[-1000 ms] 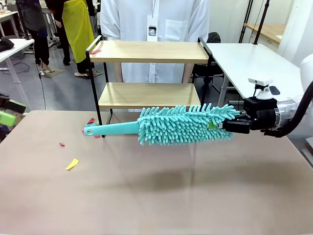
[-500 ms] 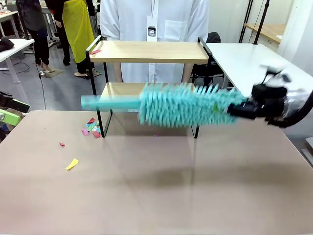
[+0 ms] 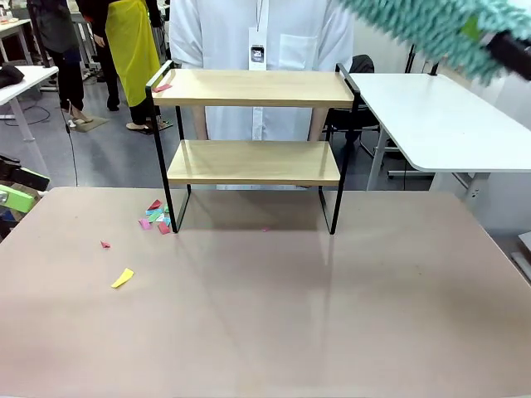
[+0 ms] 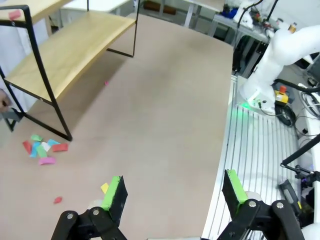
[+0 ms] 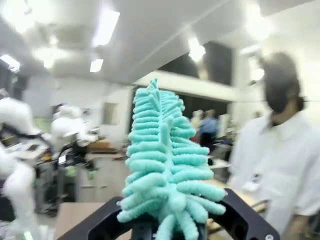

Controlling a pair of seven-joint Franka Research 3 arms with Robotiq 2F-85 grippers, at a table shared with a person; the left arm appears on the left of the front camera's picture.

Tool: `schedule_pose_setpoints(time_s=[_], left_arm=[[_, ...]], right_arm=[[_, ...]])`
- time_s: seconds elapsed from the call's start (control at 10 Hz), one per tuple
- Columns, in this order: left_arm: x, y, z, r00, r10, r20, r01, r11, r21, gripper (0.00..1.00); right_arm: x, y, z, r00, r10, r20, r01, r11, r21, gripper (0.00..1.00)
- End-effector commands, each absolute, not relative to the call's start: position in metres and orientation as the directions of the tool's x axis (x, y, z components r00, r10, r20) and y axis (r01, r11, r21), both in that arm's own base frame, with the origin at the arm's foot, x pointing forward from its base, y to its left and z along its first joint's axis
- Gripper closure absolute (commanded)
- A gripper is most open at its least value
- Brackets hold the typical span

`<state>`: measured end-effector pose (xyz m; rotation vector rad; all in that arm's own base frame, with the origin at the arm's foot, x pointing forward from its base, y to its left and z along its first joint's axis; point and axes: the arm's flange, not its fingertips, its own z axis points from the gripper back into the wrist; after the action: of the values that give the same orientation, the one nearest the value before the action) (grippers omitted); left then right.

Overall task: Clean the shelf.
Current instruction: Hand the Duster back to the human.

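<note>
The shelf (image 3: 253, 162) stands at the far middle of the table, two wood boards in a black frame; the left wrist view sees it at upper left (image 4: 65, 55). A pink scrap (image 3: 162, 86) lies on its top board's left end. My right gripper (image 3: 500, 43) is high at the top right, shut on a fluffy teal duster (image 3: 423, 23) that is blurred. From the right wrist the duster (image 5: 165, 165) rises straight up between the jaws of that gripper (image 5: 167, 229). My left gripper (image 4: 174, 192) is open over the table's left part, holding nothing.
Coloured paper scraps (image 3: 155, 217) lie by the shelf's left front leg, also seen from the left wrist (image 4: 42, 149). A red scrap (image 3: 105, 245) and a yellow one (image 3: 122, 278) lie nearer. A person in white (image 3: 261, 33) stands behind the shelf. A white side table (image 3: 431, 116) is at right.
My right arm has swung the duster up from in front of the lower board to the top right corner. The scraps by the shelf leg are uncovered.
</note>
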<state>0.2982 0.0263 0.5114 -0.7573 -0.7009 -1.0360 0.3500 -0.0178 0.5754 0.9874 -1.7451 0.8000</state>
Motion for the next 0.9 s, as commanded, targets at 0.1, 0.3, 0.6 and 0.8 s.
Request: schedule_pose_setpoints(time_s=[0.1,0.3,0.6,0.8], left_arm=[[0.301,0.025,0.513,0.343,-0.472,0.812,0.926,0.314,-0.209,0.0],[0.301,0.025,0.513,0.343,-0.472,0.812,0.926,0.314,-0.209,0.0],[0.301,0.025,0.513,0.343,-0.472,0.812,0.926,0.314,-0.209,0.0],[0.301,0.025,0.513,0.343,-0.472,0.812,0.926,0.314,-0.209,0.0]], right_arm=[[0.347,-0.06,0.573,-0.291,-0.247,0.924,-0.689,0.725,-0.023,0.84],[0.349,-0.098,0.559,-0.274,-0.21,0.939,-0.536,0.843,0.032,0.84],[0.346,-0.131,0.521,-0.18,-0.149,0.972,-0.356,0.931,0.076,0.84],[0.347,-0.14,0.488,-0.091,-0.133,0.987,-0.307,0.947,0.1,0.84]])
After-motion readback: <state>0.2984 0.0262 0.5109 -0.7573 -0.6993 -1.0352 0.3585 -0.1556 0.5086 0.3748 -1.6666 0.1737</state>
